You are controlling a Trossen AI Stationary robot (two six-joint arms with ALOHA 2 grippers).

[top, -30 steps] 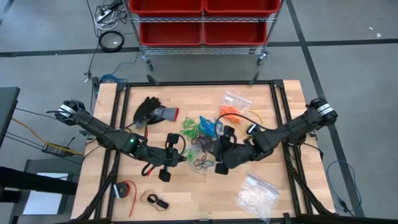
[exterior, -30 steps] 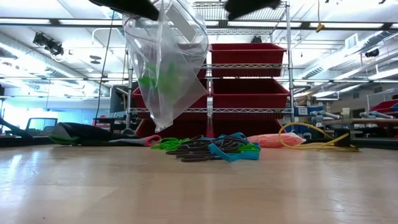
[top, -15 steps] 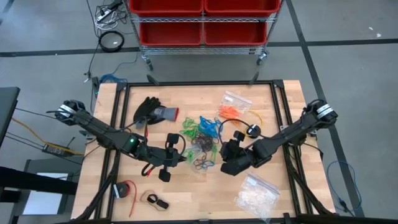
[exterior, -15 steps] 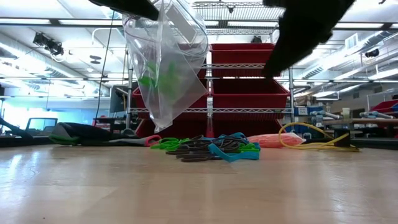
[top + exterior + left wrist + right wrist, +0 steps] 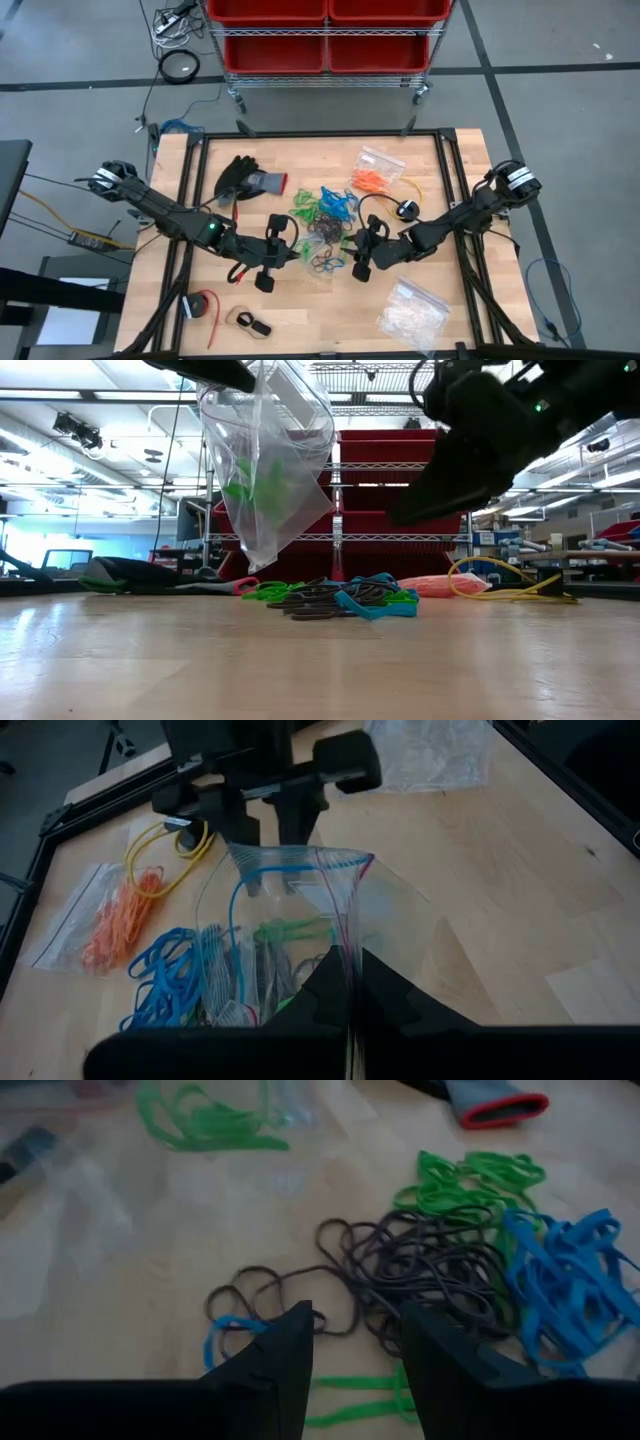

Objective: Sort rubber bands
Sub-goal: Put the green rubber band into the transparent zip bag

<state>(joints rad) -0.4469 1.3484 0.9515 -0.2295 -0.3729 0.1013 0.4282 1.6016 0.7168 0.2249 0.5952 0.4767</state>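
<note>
Clear bag [image 5: 300, 920] clamped by left gripper [image 5: 268, 252]; right gripper [image 5: 350, 1350] parted above rubber bands [image 5: 440, 1270]. Green band pick judged next.

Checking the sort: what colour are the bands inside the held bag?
Green bands in the clear bag, clearest in the low view.

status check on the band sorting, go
Left gripper shut on clear bag, held aloft. Right gripper open over rubber bands, none gripped. Nothing in the way.
</note>
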